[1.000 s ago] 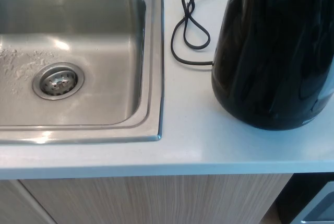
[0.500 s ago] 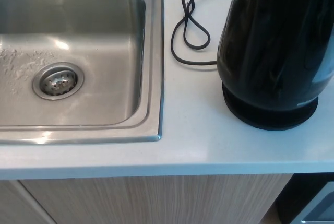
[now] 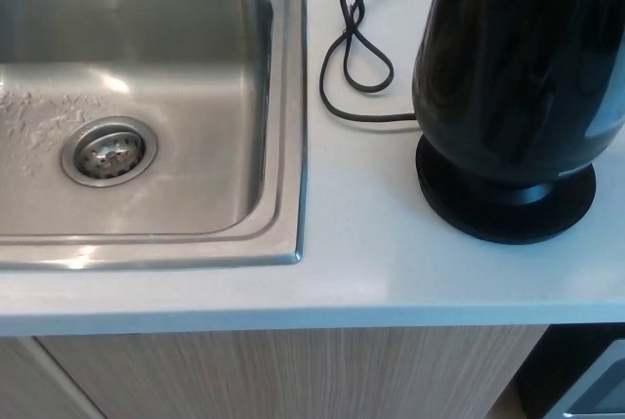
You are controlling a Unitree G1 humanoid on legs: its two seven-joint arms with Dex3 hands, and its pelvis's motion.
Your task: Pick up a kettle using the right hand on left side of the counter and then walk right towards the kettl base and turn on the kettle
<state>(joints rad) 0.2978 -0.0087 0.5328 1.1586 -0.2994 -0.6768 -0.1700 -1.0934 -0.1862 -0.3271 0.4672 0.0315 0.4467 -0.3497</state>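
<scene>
Head view: shiny black kettle (image 3: 522,58) over round black base (image 3: 506,202) on pale counter (image 3: 361,263), beside steel sink (image 3: 146,116); no robot hands show.

Black kettle (image 3: 522,58) big at right, over round black base (image 3: 508,206), base front edge showing under it; cannot tell if touching. Thin black cord (image 3: 356,53) loops on pale counter (image 3: 361,263) between kettle and sink. Shiny metal sink (image 3: 278,126) at left, round drain (image 3: 108,150) inside. Wood cupboard front (image 3: 293,375) below counter. No robot hand showing
</scene>
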